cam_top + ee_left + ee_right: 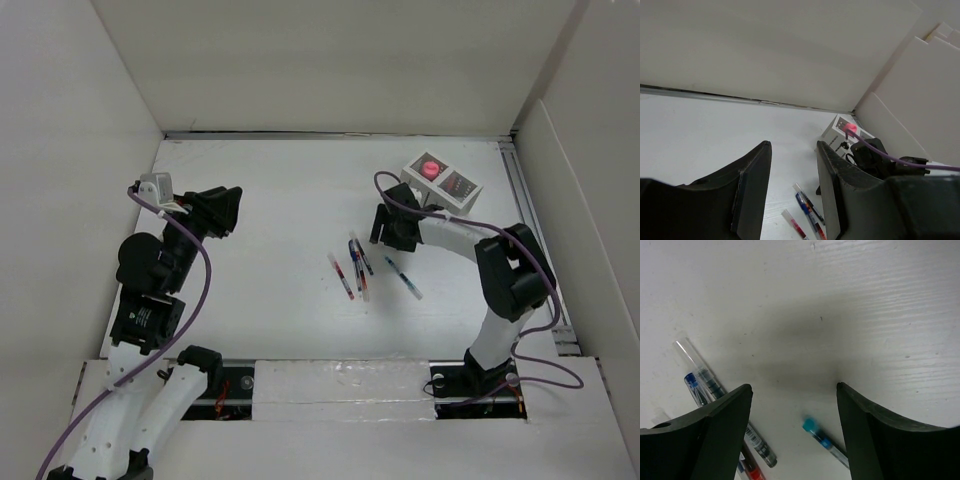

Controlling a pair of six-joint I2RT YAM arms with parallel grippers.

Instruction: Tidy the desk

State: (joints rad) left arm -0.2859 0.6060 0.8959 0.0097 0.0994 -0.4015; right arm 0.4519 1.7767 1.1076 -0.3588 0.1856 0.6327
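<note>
Bearing everything: desk (pixel 270 200), a flat white surface walled in white on three sides, reaching from the arm bases to the far wall.
Rail: metal strip (pixel 522 195) along the right edge of the surface.
Pens: loose cluster (pixel 356 266) near the middle of the surface, blue and red parts visible, lying roughly parallel and partly overlapping; red-inked pen (pixel 340 276) just left of the cluster; teal-capped pen (pixel 403 277) a little apart to the right.
Box: small white box (pixel 441 180) towards the far right corner, pink-red round spot on top with a dark panel next to it.
Right arm (pixel 505 270): bent over from the near right, wrist between box and pens.
Right jaws: spread wide, empty, low over bare surface; teal cap lying in the gap in the wrist view, touched by neither finger.
Left arm (pixel 150 270): folded up on the left side of the surface.
Left jaws: parted, gripping nothing, raised above the surface, well apart from the pens, aimed towards the far right corner.
</note>
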